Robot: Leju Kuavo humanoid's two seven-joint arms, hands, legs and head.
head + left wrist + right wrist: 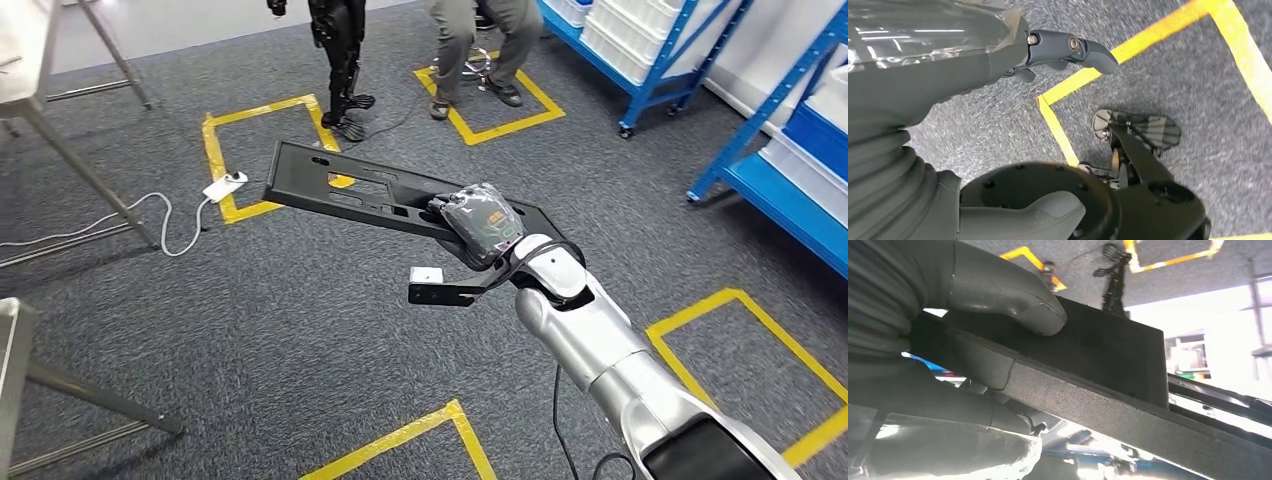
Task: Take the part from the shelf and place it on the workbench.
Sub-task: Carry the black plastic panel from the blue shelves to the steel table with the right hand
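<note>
Above grey carpet, right hand (482, 226)-held part (350, 187) (unlabelled)

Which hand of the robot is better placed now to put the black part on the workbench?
The right hand. It already grips the long black part at one end, thumb pressed on it, carrying it over the carpet. The left hand holds nothing and hangs toward the floor.

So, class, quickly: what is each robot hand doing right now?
Left robot hand: open, holding nothing.
Right robot hand: holding the black part.

Matt black plastic part (370, 190) (faintly grainy) above rough grey carpet (250, 320).
</note>
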